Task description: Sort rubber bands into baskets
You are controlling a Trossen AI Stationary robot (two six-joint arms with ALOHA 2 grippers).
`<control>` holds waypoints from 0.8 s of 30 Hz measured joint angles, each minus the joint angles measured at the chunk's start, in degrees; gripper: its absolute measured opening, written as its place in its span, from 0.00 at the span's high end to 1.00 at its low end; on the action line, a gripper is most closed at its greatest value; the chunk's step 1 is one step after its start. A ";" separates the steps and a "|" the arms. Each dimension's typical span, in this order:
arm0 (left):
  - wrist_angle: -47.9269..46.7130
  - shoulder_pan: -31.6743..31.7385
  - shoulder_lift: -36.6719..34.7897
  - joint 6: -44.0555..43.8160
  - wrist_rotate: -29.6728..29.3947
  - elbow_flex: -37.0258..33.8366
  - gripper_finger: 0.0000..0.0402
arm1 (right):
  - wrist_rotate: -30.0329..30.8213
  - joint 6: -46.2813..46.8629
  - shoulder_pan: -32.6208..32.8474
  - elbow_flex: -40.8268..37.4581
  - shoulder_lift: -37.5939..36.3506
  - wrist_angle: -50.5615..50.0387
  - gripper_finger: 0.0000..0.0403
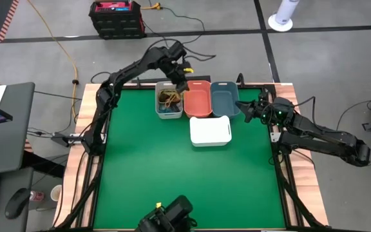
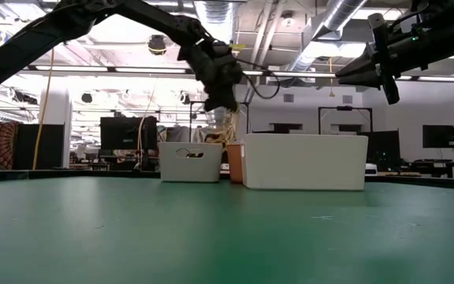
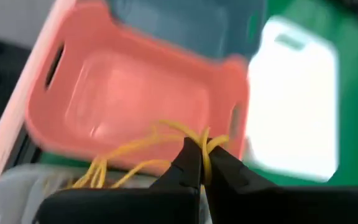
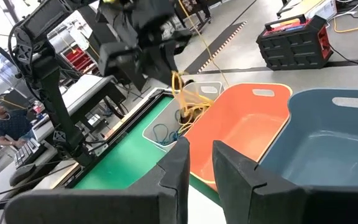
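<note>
The left end effector (image 3: 202, 163), pinched shut on yellow rubber bands (image 3: 143, 151) lifted from the grey basket (image 1: 161, 109), must next carry them over the coral basket (image 1: 198, 98) just beside and release.

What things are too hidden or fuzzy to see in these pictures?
- Low view: the white rectangular plastic bin blocks the dark slate-blue bin entirely and most of the coral-orange one.
- High view: the loops in the light grey plastic bin are too small to count.
- Left wrist view: blur hides how many yellow-orange rubber bands the left tool pinches.
</note>
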 joint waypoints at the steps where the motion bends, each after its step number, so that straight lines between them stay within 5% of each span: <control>1: 1.97 -0.37 0.00 -1.07 0.17 0.00 1.00 | 0.00 0.00 0.00 0.00 0.00 0.00 0.76; 9: 12.93 -4.62 0.00 -4.49 0.63 0.00 1.00 | -0.43 0.03 0.00 0.00 0.00 0.00 0.76; 24: 8.84 -10.05 3.40 1.66 -15.19 -0.19 0.94 | -0.61 0.03 -0.02 -0.02 -0.02 0.03 0.76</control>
